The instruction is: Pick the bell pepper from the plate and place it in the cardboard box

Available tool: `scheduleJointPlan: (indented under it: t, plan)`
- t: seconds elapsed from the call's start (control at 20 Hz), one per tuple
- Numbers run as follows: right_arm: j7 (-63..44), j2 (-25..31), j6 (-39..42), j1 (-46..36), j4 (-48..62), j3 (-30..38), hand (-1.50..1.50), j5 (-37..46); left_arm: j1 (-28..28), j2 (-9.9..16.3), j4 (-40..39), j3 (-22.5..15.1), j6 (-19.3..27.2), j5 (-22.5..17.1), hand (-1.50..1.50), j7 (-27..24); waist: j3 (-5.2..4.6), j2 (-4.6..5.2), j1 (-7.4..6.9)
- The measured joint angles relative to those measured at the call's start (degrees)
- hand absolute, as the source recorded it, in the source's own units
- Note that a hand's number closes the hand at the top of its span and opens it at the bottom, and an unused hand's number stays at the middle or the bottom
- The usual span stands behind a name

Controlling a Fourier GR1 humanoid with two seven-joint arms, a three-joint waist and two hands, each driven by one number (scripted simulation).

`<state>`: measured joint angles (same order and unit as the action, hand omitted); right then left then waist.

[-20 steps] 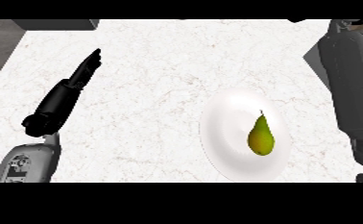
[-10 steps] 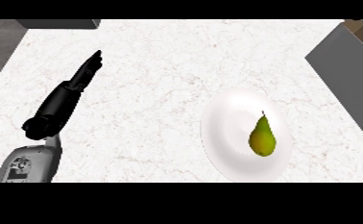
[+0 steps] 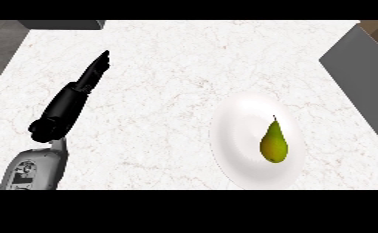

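Stretching up from the lower left, the left hand (image 3: 77,93) lies over the marble desk (image 3: 184,67), fingers straight and together, holding nothing. Well to its right, a white plate (image 3: 236,142) carries a green pear-shaped fruit (image 3: 273,141), stem pointing away.

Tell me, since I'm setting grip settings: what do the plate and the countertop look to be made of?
The plate looks like glazed white ceramic: smooth, plain, with a soft sheen, though plastic can't be ruled out. The countertop looks like polished white marble or a stone imitation, judging by its fine brownish veins.
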<state>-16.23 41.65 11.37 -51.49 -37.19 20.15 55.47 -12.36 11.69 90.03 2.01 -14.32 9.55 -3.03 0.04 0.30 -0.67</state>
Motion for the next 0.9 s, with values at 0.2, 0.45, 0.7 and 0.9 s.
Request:
scheduleJointPlan:
  t: [0.2, 0.45, 0.7, 0.9]
  plan:
    - [3.09, 2.86, 4.33, 1.05, 5.25, 0.02, -1.5, -0.26, -0.17, 0.33, -0.48, 0.21, -0.5, -0.01, 0.0, -0.52, -0.09, 0.0, -0.15]
    - [10.55, 4.47, 8.58, 2.17, 9.5, 0.75, -1.5, -2.45, 0.19, 0.09, 0.09, 0.08, -0.5, 0.22, 0.0, -0.34, -0.16, -0.1, -0.24]
    - [18.8, 4.79, 6.67, 2.76, 9.15, 4.52, -1.5, -7.16, -0.32, 1.13, -0.33, 1.34, -1.35, -0.52, 0.0, -0.47, 0.0, -0.09, -0.11]
    - [21.01, 3.55, 2.11, -0.35, 8.56, 14.29, -1.5, -16.37, -0.08, 1.04, -0.82, 1.6, -1.15, -0.5, 0.0, -0.72, 0.11, -0.27, 0.47]
